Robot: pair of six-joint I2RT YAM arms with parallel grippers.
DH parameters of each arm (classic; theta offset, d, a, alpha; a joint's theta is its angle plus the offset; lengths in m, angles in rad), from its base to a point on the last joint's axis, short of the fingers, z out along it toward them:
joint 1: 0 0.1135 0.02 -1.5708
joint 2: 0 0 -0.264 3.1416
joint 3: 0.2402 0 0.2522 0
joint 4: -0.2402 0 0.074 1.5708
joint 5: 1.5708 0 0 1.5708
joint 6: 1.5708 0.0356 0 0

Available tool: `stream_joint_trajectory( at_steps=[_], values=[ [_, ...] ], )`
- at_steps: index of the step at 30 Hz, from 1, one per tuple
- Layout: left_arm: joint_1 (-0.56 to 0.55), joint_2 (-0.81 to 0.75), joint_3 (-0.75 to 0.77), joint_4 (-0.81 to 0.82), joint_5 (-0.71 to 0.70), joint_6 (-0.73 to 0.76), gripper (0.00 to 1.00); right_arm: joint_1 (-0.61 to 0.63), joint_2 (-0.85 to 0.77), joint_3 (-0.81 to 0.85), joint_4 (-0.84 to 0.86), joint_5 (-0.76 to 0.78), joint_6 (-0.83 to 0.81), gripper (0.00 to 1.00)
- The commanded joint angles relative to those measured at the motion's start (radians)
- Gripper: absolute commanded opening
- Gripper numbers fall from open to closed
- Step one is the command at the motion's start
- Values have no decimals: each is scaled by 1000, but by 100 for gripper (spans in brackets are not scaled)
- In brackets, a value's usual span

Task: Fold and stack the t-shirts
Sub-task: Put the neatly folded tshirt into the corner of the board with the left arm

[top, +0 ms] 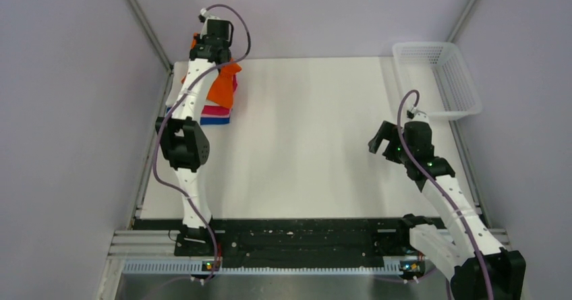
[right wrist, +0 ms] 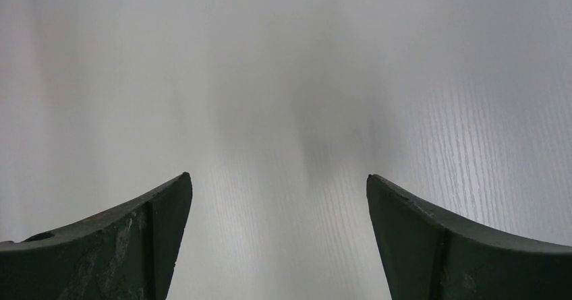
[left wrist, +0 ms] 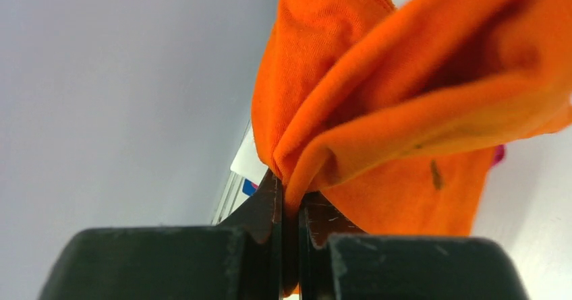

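My left gripper (top: 202,52) is shut on the bright orange t-shirt (top: 222,87) and holds it up at the table's far left corner. In the left wrist view the orange cloth (left wrist: 405,98) bunches between my fingers (left wrist: 266,212), with dark specks on it. The shirt hangs over a stack of folded tees (top: 217,114), whose pink-red and blue edges show below it; a white one is not clear. My right gripper (top: 383,141) is open and empty above bare table at the right; its wrist view (right wrist: 278,199) shows only the white surface.
A white plastic mesh basket (top: 442,77) stands at the far right corner. The white table (top: 310,138) has metal frame rails along its left and right edges. Lavender-grey walls close in both sides and the back.
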Motion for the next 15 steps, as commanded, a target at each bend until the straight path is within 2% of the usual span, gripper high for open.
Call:
stream_joint_trajectory(
  at_steps=[1, 4, 9, 11, 15],
  values=[
    [90, 77, 67, 16, 96, -22, 0, -1, 14, 5, 11, 37, 2, 99],
    [133, 149, 130, 15, 90, -12, 1, -2, 22, 9, 5, 53, 4, 99],
    [216, 213, 186, 34, 117, -40, 12, -1, 23, 16, -3, 76, 17, 99],
    [239, 218, 191, 47, 118, -78, 29, -1, 25, 18, -3, 83, 21, 99],
    [257, 202, 191, 85, 75, -86, 88, -2, 36, 23, -7, 88, 26, 99]
  ],
)
